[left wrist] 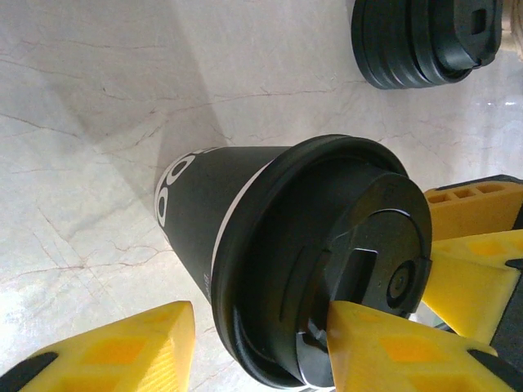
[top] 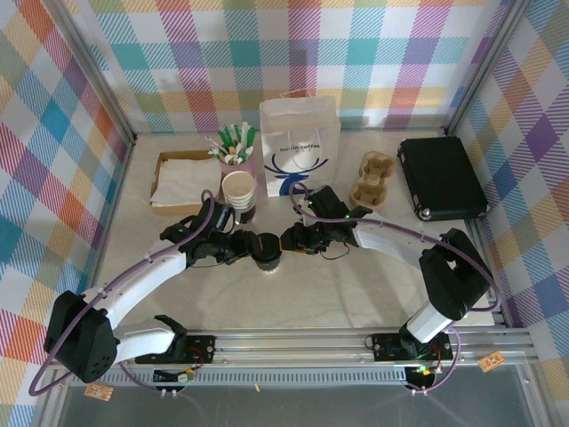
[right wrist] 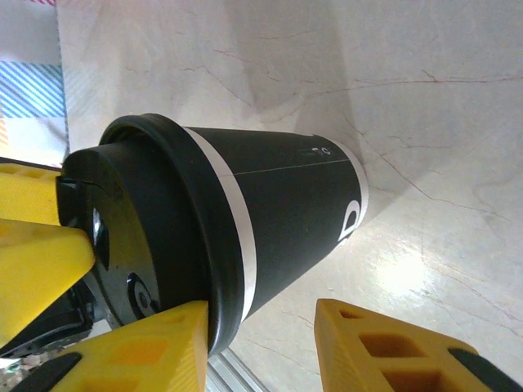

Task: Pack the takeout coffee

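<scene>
Coffee: takeout coffee (top: 264, 250), lidded, on the worktop (top: 356, 285) — centre frame.
Pincers: my left pincer (left wrist: 260, 327) and right pincer (right wrist: 260, 318) apart, fingers (left wrist: 384, 347) touching its lid (left wrist: 359, 269).
Left: bagging — white bag (top: 300, 147) stands upper centre.

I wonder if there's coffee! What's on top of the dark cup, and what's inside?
A round black lid sits on top of the cup. It covers the opening, so whatever is inside cannot be seen.
</scene>
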Controlling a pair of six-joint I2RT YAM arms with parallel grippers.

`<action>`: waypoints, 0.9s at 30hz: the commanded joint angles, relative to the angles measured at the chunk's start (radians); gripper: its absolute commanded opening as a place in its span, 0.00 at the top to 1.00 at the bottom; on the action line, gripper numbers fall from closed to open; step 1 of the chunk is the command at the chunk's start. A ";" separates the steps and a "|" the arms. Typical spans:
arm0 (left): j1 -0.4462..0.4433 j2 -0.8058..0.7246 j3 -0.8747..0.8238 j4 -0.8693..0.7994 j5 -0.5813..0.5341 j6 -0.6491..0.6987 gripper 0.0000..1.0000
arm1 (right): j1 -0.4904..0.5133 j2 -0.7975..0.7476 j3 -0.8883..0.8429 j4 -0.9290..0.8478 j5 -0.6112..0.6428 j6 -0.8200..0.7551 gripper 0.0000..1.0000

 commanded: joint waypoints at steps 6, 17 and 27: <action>0.010 0.038 0.102 -0.089 -0.019 0.040 0.54 | 0.009 -0.005 0.105 -0.218 0.070 -0.085 0.60; 0.010 -0.020 0.130 -0.144 -0.065 0.054 0.54 | 0.013 -0.055 0.167 -0.301 0.102 -0.148 0.60; 0.011 0.050 0.137 -0.088 -0.032 0.080 0.54 | 0.074 -0.122 0.024 -0.179 0.084 -0.121 0.59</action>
